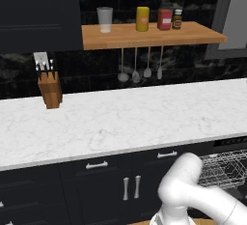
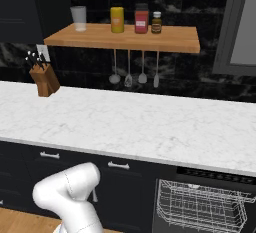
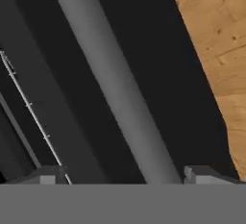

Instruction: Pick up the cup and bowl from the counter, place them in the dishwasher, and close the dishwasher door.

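In the hand view my gripper (image 3: 126, 176) is open, its two fingertips (image 3: 45, 175) standing wide apart. Close in front of it lies the dark dishwasher door (image 3: 158, 35). The door's grey bar handle (image 3: 115, 83) runs slantwise down between the tips, nearer the right one. The dishwasher (image 1: 226, 168) (image 2: 200, 204) stands open under the counter (image 1: 120, 118) (image 2: 140, 122), with its grey wire rack showing. The cup and the bowl are out of view. The arm bends low in front of the cabinets.
A knife block (image 1: 50, 90) (image 2: 44, 81) stands at the counter's back left. The wooden shelf (image 1: 149, 35) (image 2: 125, 37) carries a glass tumbler, a yellow canister, a red jar and a brown bottle, with several utensils hanging below. Wooden floor (image 3: 216, 31) lies beside the door.
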